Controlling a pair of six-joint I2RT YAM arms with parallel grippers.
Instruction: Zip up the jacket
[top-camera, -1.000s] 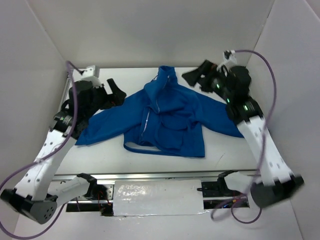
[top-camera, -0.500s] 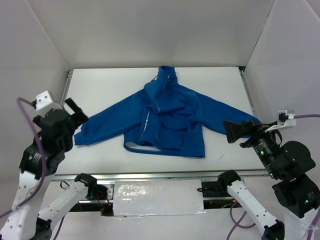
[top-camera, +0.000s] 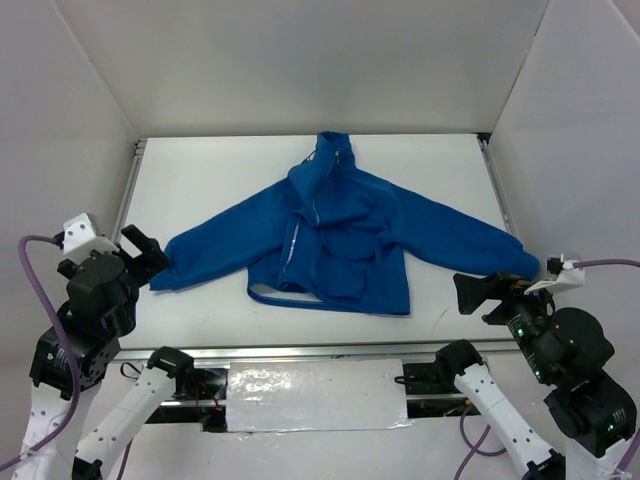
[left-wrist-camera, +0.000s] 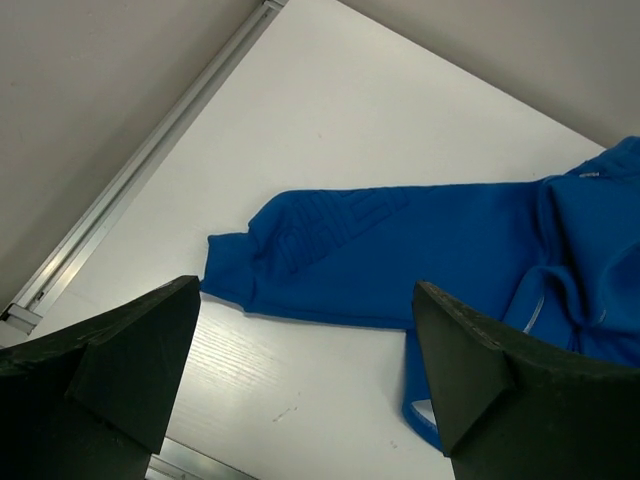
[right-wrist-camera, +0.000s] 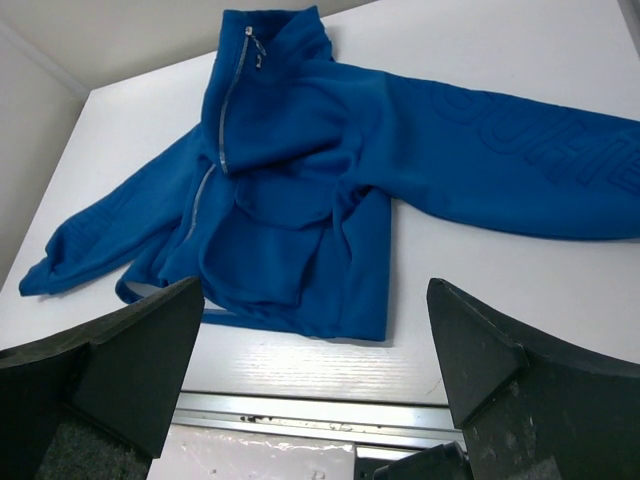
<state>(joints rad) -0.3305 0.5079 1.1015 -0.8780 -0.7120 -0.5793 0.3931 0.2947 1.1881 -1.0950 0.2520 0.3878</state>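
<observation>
Jacket (right-wrist-camera: 300, 180) sleeve lettering (right-wrist-camera: 548, 142) — wrist views only.

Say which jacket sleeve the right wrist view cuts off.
The sleeve on the robot's right: it runs past the frame edge, while the other sleeve shows its cuff.
</observation>
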